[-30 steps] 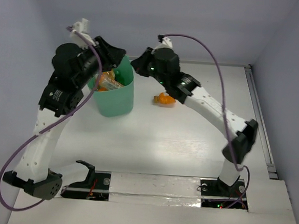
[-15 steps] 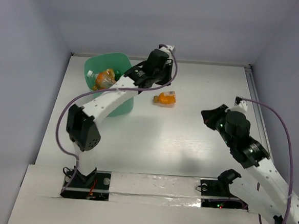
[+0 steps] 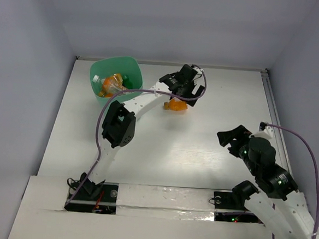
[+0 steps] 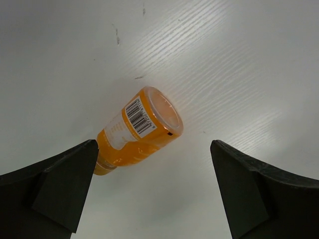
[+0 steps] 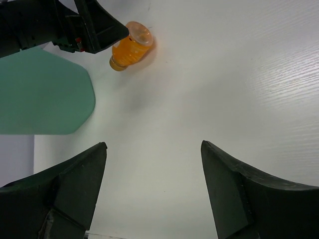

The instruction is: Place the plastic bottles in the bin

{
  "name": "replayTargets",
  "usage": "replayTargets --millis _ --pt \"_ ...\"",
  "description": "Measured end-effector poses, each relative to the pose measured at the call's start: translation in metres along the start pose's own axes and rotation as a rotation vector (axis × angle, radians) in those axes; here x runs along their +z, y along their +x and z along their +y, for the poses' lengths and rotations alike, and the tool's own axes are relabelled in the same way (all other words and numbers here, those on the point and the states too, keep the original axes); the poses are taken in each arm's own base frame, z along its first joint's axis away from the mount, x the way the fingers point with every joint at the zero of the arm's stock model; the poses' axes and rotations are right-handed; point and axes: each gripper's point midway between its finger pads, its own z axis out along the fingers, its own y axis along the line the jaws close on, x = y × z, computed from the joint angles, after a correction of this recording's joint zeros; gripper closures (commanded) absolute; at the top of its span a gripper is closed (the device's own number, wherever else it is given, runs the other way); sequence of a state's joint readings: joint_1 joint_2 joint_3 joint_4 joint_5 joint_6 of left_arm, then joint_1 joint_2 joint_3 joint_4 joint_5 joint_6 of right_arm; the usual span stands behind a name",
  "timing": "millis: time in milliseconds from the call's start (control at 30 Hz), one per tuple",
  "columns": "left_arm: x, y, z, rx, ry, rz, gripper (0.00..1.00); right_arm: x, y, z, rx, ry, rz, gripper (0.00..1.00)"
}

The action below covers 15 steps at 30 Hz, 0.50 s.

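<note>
One orange plastic bottle (image 3: 176, 106) lies on its side on the white table, right of the bin. In the left wrist view the bottle (image 4: 137, 130) shows a barcode label and its pale base. It lies just ahead of my open left gripper (image 4: 153, 144), partly between the fingertips, untouched. My left gripper (image 3: 183, 86) hangs over it. The mint-green bin (image 3: 104, 67) stands at the back left with orange bottles (image 3: 111, 85) and a green one (image 3: 126, 79) inside. My right gripper (image 3: 232, 137) is open and empty at the right. Its view shows the bottle (image 5: 130, 45) and the bin (image 5: 45, 92) far off.
The left arm's links (image 3: 119, 125) stretch from the near left across the bin's front side. Purple cables (image 3: 297, 141) loop off both arms. A raised rail (image 3: 270, 105) runs along the table's right edge, and walls close in the back and sides.
The left arm swung from over the bin rightward to the orange bottle and its jaws opened. The right arm drew back from the bin to the near right, its jaws opening.
</note>
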<state>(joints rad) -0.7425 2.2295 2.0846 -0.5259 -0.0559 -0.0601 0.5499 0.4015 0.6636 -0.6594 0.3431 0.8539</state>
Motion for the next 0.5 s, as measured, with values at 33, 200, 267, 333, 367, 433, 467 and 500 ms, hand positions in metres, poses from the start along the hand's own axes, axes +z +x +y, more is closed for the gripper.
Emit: replayTargets --millis 33,200,267,333,367,433,467,500 --pt "0.004 0.005 0.000 0.018 0.001 0.017 0.03 0.000 0.001 -0.001 -0.008 0.007 0.008 0.17" --pt "0.020 0.016 0.003 0.076 -0.002 0.054 0.01 0.000 0.006 -0.001 -0.027 0.004 0.032 0.15" --pt "0.028 0.022 0.004 0.084 0.001 0.071 0.01 0.000 0.007 0.000 -0.030 -0.002 0.042 0.14" --pt "0.037 0.032 0.003 0.089 0.010 0.095 0.01 0.000 0.009 0.001 -0.035 -0.006 0.050 0.13" --pt "0.041 0.036 0.002 0.091 0.012 0.105 0.01 0.000 0.009 0.001 -0.037 -0.007 0.054 0.13" --pt "0.049 0.046 0.002 0.093 0.016 0.128 0.04 0.001 0.011 0.001 -0.039 -0.005 0.064 0.13" --pt "0.053 0.051 0.002 0.091 0.016 0.141 0.05 0.002 0.012 0.001 -0.041 -0.005 0.070 0.13" --pt "0.057 0.058 0.001 0.087 0.022 0.154 0.07 0.002 0.013 0.002 -0.042 -0.005 0.075 0.13"
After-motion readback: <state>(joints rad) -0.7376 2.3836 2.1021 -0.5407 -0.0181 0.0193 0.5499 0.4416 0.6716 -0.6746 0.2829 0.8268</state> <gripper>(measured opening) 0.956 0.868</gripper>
